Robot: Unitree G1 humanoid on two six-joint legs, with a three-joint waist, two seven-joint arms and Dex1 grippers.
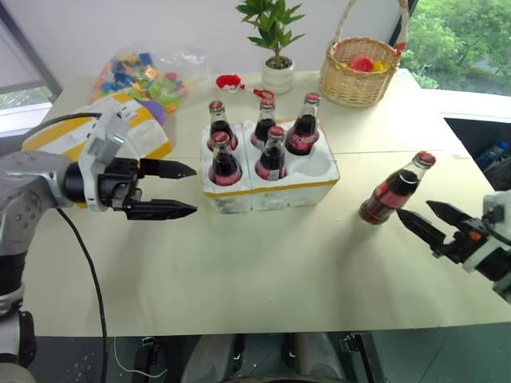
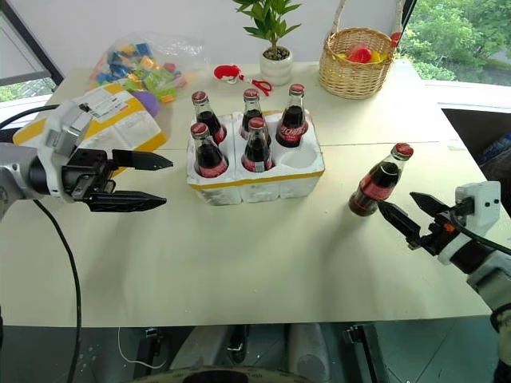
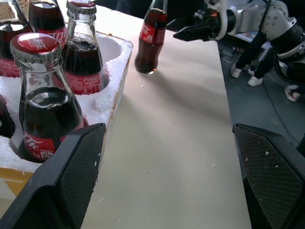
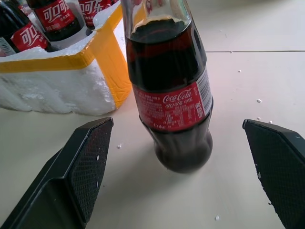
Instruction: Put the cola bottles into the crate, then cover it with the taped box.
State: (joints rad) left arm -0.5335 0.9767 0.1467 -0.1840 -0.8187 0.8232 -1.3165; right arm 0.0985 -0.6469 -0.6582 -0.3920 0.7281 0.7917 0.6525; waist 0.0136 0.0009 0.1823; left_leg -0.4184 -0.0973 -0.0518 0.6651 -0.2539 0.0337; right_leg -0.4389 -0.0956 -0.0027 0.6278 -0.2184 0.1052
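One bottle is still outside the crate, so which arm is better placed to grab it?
Right. The right gripper is open, just short of the lone cola bottle, which stands between its fingers in the wrist view. The left gripper is beyond the crate.

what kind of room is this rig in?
Probably an office or lab corner set up for tabletop tests, not a kitchen or warehouse. Cues: a plain table against a white wall, windows onto trees, and staged props: potted plant, wicker basket, bag of toy blocks.
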